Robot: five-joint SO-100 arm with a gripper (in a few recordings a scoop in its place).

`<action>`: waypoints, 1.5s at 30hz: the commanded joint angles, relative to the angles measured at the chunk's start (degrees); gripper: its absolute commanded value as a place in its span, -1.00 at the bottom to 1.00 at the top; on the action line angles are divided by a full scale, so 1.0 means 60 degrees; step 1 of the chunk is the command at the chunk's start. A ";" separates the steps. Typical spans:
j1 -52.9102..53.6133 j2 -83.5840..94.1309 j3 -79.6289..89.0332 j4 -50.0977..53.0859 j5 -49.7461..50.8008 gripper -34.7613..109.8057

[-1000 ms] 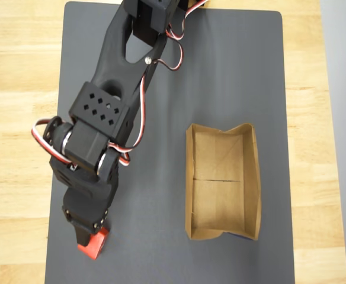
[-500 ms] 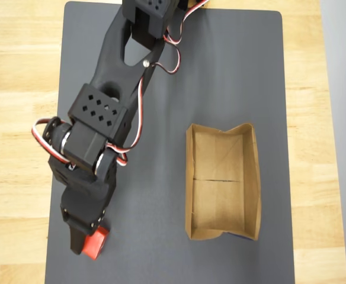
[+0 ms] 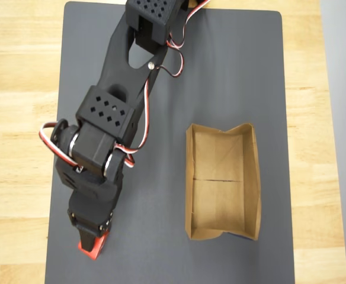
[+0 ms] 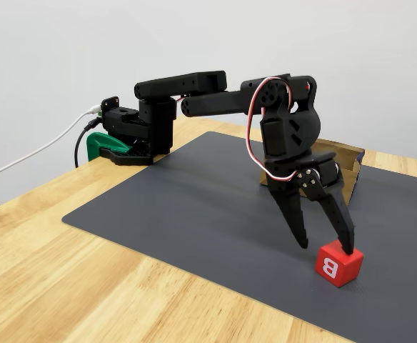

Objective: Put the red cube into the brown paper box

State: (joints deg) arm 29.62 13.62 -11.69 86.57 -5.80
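while one cube (image 4: 339,262) sat on the mat (image 3: 220,71), near its corner at the lower left of the overhead view, one box (image 3: 223,181) lay well apart to its right in that view, with one black arm (image 3: 122,77) reaching over the mat. the fixed view showed a white letter b on the cube's near face, and the gripper (image 4: 325,246) released, its fingers spread, one fingertip (image 4: 347,249) touching the cube's top and the other fingertip (image 4: 301,244) beside the cube on the left. the overhead view (image 3: 92,247) hid most of the cube under the gripper (image 3: 93,239) but showed the box's open top, bare floor and cross seam. the box's long axis ran top to bottom in the overhead view. the cube stood flat, one corner toward the fixed camera.
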 commanded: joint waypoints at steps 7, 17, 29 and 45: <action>0.0220 0.0117 -0.0527 0.0264 0.0161 -0.26; 0.0396 0.0410 -0.0527 0.0469 -0.0132 -0.30; 0.0527 0.0864 -0.0527 -0.0659 -0.0293 -0.31; 0.0454 0.0044 -0.0674 -0.1260 -0.1611 -0.16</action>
State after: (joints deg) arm 31.64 13.36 -13.01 78.40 -13.80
